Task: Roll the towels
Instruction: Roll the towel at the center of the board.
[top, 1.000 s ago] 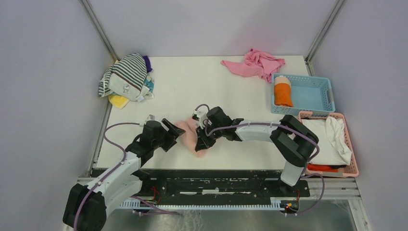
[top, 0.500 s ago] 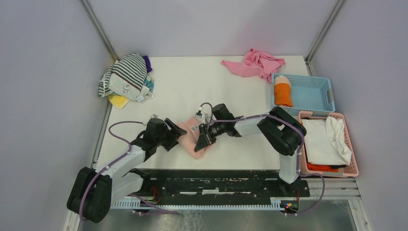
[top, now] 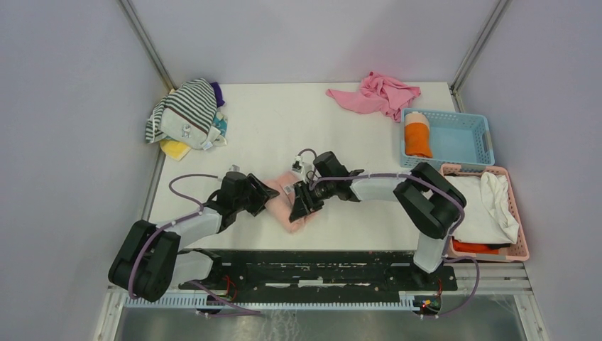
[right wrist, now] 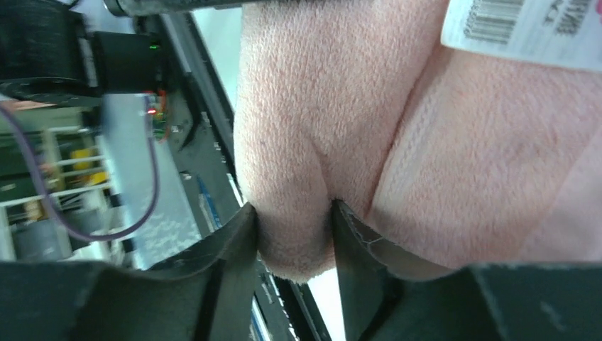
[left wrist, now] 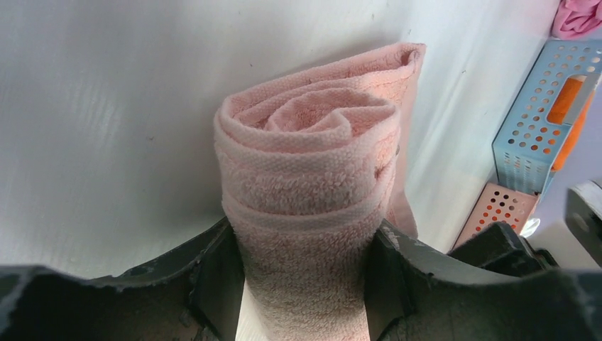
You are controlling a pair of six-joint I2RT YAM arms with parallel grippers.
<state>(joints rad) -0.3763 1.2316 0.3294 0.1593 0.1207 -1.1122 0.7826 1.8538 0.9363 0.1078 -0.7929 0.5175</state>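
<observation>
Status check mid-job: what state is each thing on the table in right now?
Pink towel: rolled, lying on the table.
Left tool: part open around the roll's end.
Right tool: opening around a fold of it.
Orange towel: rolled, in the blue basket.
Bright pink cloth: crumpled, far edge.

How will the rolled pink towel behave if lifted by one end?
Probably floppy: the pink towel is soft terry, creasing where the right claw is letting go of a fold. Its roll looks loose with a free flap, so it may unroll. Likely light and grippy, not slippery.
</observation>
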